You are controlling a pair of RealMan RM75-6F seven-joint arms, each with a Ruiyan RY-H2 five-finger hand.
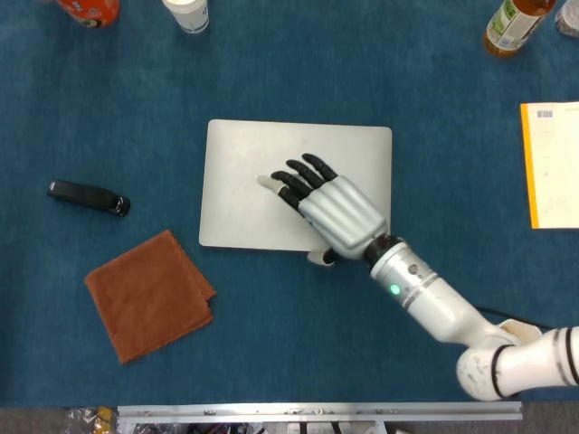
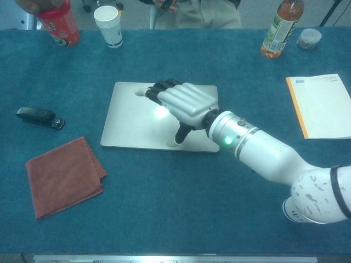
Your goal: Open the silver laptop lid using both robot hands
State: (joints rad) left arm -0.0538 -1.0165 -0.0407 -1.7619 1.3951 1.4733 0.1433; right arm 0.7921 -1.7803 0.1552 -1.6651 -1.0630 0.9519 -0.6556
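Observation:
The silver laptop (image 1: 244, 154) lies shut and flat on the blue table, also seen in the chest view (image 2: 129, 123). My right hand (image 1: 330, 210) hovers over or rests on the right half of the lid, dark fingers (image 1: 294, 176) spread and pointing to the far left. Its thumb (image 1: 318, 258) reaches down at the laptop's front edge, which the chest view shows too (image 2: 178, 137). It holds nothing. From the chest view the right hand (image 2: 184, 101) covers the lid's middle. My left hand shows in neither view.
A black stapler-like object (image 1: 88, 197) and a folded brown cloth (image 1: 149, 294) lie left of the laptop. A white cup (image 1: 187, 14), a red can (image 1: 86, 9) and a bottle (image 1: 514, 23) stand along the far edge. A yellow-edged notebook (image 1: 552, 163) lies at the right.

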